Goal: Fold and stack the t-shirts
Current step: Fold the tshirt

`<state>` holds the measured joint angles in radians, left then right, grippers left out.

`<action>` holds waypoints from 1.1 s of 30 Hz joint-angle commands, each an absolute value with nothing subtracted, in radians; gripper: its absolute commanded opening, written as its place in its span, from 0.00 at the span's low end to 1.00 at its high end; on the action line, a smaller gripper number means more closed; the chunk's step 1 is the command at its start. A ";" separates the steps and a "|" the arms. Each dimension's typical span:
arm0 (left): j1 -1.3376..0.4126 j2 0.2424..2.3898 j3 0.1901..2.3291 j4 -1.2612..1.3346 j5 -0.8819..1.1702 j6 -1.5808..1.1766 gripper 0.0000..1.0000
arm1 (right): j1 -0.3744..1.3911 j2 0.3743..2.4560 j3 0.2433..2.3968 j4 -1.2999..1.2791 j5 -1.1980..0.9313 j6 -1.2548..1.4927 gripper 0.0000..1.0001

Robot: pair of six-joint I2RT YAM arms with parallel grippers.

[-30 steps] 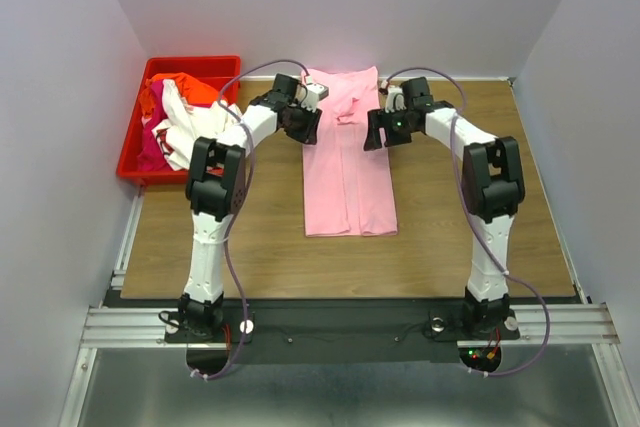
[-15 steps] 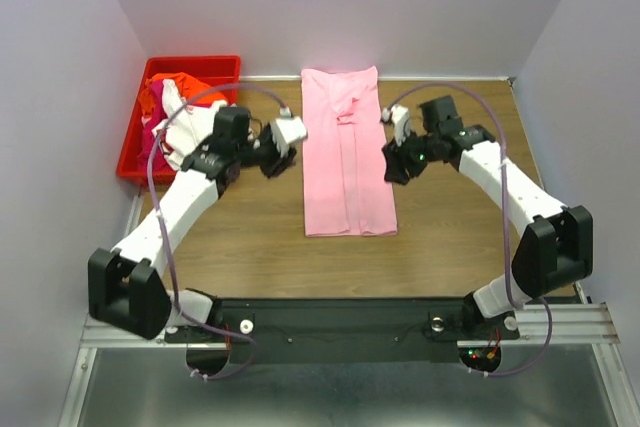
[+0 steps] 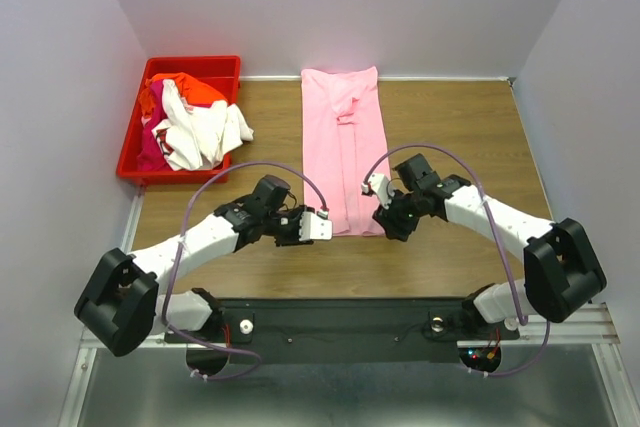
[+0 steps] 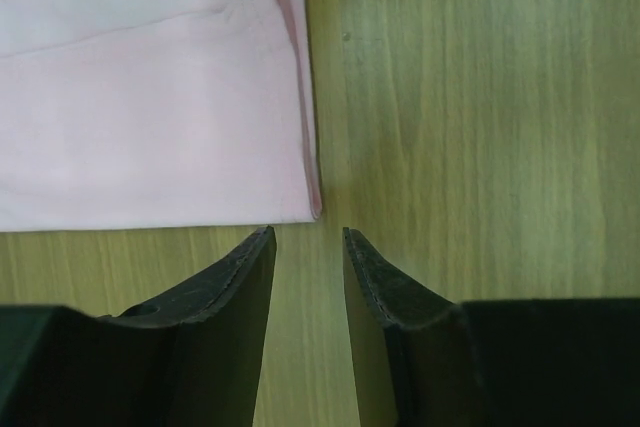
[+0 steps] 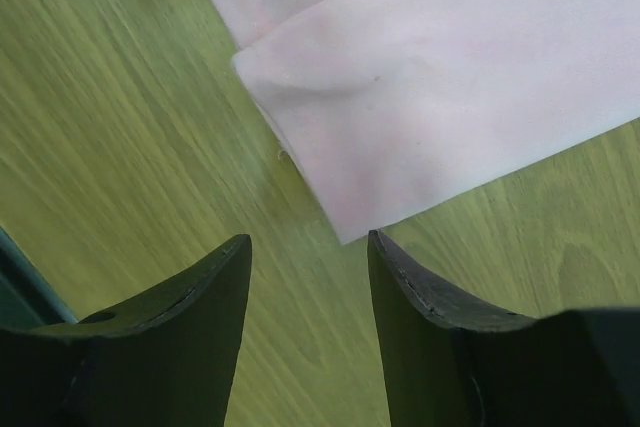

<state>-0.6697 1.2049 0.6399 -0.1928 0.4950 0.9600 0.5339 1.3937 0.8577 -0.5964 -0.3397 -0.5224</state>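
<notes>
We saw the left pincer (image 4: 307,237) low over the wooden surface (image 4: 480,97), jaws slightly apart and empty, with a near corner of the pink shirt (image 4: 150,97) just ahead of its tips. The right pincer (image 5: 308,242) was spread and empty too, the shirt's other near corner just ahead.

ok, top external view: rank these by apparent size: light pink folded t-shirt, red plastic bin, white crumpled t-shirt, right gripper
1-2. Too alike to rank: red plastic bin and light pink folded t-shirt.
3. Then the white crumpled t-shirt.
4. Smallest: right gripper.
</notes>
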 commanded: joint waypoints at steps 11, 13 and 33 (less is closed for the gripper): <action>-0.709 1.338 0.646 -0.055 0.454 1.002 0.46 | 0.583 1.480 0.744 -0.351 -0.218 -0.601 0.55; -0.716 1.347 0.641 -0.049 0.453 1.003 0.47 | 0.584 1.514 0.730 -0.324 -0.204 -0.603 0.50; -0.726 1.514 0.707 -0.049 0.348 0.994 0.05 | 0.586 1.505 0.725 -0.339 -0.172 -0.568 0.01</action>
